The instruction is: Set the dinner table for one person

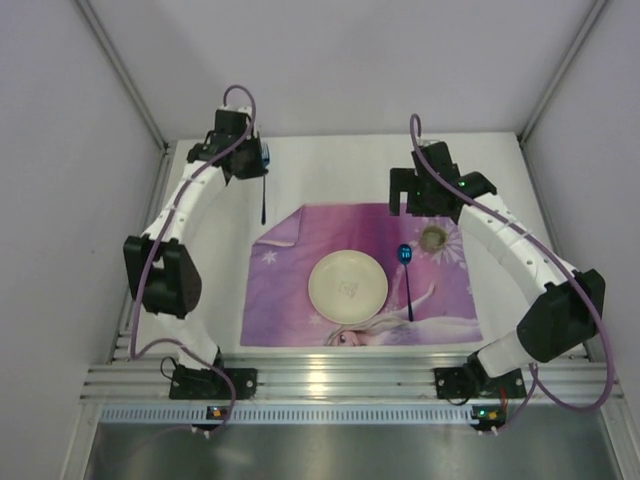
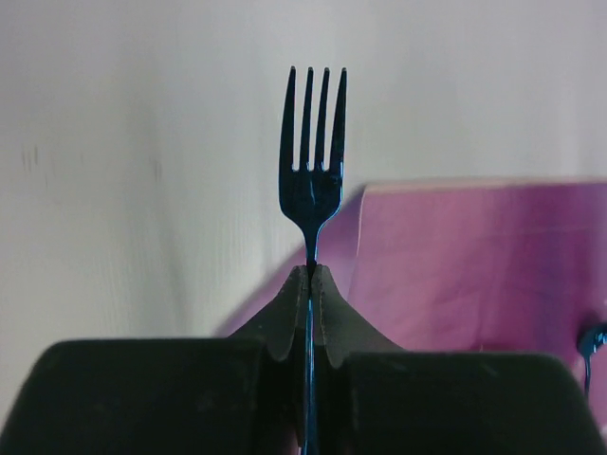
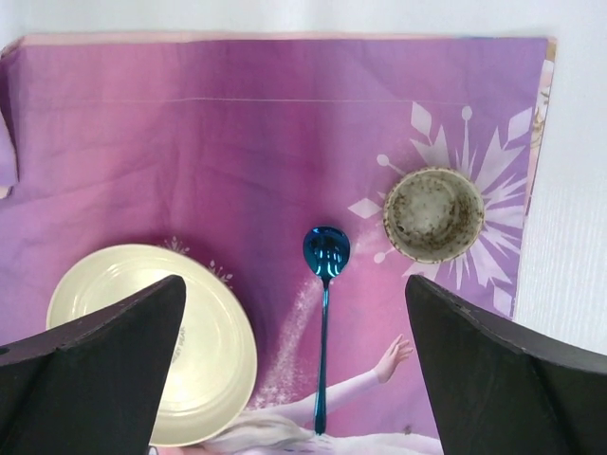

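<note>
Four pieces, one place setting, fork (image 2: 311, 180) not yet laid.
Plate (image 1: 347, 285) centres the placemat (image 1: 290, 290) on the dinner table (image 1: 330, 160), with the spoon (image 1: 407, 280) at 3 o'clock and the cup (image 1: 433, 238) at 2. The left gripper (image 2: 310, 275) is clenched on the fork's handle at 11, likely bound for 9. The right gripper (image 3: 294, 284) is released and empty.

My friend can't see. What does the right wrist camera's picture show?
A purple snowflake placemat, seen from above, holds a cream plate at lower left, a shiny blue spoon in the middle and a small speckled cup at upper right. The right gripper hangs open over them, its dark fingers at the bottom corners.
</note>
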Controlling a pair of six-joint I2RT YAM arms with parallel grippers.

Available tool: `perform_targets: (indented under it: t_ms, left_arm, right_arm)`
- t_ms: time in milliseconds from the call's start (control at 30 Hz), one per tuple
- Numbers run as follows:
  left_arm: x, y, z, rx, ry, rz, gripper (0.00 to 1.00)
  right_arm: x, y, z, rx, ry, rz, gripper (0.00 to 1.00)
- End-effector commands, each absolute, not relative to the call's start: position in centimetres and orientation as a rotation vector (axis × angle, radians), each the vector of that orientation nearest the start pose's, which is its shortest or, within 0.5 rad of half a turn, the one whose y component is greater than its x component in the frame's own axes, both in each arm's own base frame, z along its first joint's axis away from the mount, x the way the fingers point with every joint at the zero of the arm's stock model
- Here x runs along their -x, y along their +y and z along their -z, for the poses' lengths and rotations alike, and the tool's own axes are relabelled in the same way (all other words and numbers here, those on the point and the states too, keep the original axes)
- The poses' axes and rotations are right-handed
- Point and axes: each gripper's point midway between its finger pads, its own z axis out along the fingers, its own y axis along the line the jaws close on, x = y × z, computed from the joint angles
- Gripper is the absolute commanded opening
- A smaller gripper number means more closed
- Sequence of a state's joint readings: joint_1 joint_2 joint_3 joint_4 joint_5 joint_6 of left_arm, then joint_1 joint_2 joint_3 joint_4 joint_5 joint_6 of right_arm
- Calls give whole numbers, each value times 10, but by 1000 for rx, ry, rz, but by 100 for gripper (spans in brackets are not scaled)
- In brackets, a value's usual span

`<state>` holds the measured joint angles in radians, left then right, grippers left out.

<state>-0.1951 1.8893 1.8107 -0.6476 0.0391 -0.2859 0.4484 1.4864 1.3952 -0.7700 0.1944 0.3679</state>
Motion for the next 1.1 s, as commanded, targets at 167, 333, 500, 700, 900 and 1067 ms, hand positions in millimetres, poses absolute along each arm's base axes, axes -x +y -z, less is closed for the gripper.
perform_targets:
  t_ms: [167, 333, 500, 700, 900, 1067]
  left_arm:
    - [-368, -138, -132, 108, 2522, 392, 0]
    - [-323, -166, -97, 24, 2591, 434, 0]
    - [-298, -191, -77, -7, 2673, 430, 0]
    - [-260, -185, -52, 42, 2758, 440, 0]
    - [-246, -187, -43, 55, 2795, 477, 15]
    - [-252, -182, -52, 70, 2770, 437, 98]
  right_arm:
    - [-334, 141, -197, -10, 2400, -173, 100]
    - [-321, 137, -192, -18, 2408, -191, 100]
    - [-314, 131, -191, -12, 2408, -166, 100]
    - [-300, 123, -180, -38, 2429, -150, 100]
    - [-291, 116, -168, -51, 2447, -122, 100]
    - [-291, 115, -166, -59, 2451, -118, 100]
